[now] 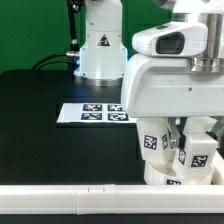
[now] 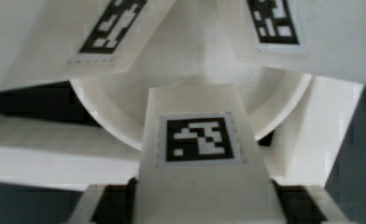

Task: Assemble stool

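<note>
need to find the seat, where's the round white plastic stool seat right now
In the exterior view the round white plastic stool seat sits at the lower right, under the claw, just behind the long white border rail and right of the marker board.

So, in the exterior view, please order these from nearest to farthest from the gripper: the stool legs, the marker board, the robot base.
1. Stool legs: directly at the gripper, exterior view's right.
2. Marker board: flat on the table, toward the exterior view's left.
3. Robot base: behind the board, farthest.
</note>
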Tool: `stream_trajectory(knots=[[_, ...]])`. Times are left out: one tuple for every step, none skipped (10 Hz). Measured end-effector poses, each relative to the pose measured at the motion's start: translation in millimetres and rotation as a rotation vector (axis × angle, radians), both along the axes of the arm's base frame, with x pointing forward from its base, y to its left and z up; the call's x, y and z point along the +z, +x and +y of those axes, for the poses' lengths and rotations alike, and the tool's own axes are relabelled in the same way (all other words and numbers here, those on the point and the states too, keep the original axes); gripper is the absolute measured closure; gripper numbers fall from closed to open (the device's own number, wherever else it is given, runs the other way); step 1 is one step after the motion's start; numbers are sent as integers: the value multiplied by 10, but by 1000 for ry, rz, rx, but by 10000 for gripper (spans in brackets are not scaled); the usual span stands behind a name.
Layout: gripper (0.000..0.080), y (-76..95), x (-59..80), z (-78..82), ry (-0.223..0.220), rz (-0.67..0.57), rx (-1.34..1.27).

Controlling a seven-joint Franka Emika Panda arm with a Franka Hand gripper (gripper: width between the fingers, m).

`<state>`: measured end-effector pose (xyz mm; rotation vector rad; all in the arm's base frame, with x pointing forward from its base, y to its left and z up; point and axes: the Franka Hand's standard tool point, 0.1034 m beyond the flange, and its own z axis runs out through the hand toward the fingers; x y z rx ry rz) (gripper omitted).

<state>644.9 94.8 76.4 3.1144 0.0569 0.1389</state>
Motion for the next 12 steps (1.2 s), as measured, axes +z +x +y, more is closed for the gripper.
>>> stream_trajectory(knots=[[460,0,-2,-7,5,-1,-58],[460,4,-2,-36,11,-4,-158],[460,13,6,-76,34,-9,-373],[459,25,16,-160,47,-16,-584],[459,30,19,-219,71,-8,-713],[459,17,4,-245,78,-6,-792],[459,6,-7,-281,81,-9,-884],[459,-6,-18,-306,82,-9,-939],[459,-16,-28,-325,84,-10,-1004],[459,-38,-35,-349,81,-14,-1077],[459,-44,-35,-359,80,-16,-1118],[459,-53,-37,-372,78,-13,-1136]])
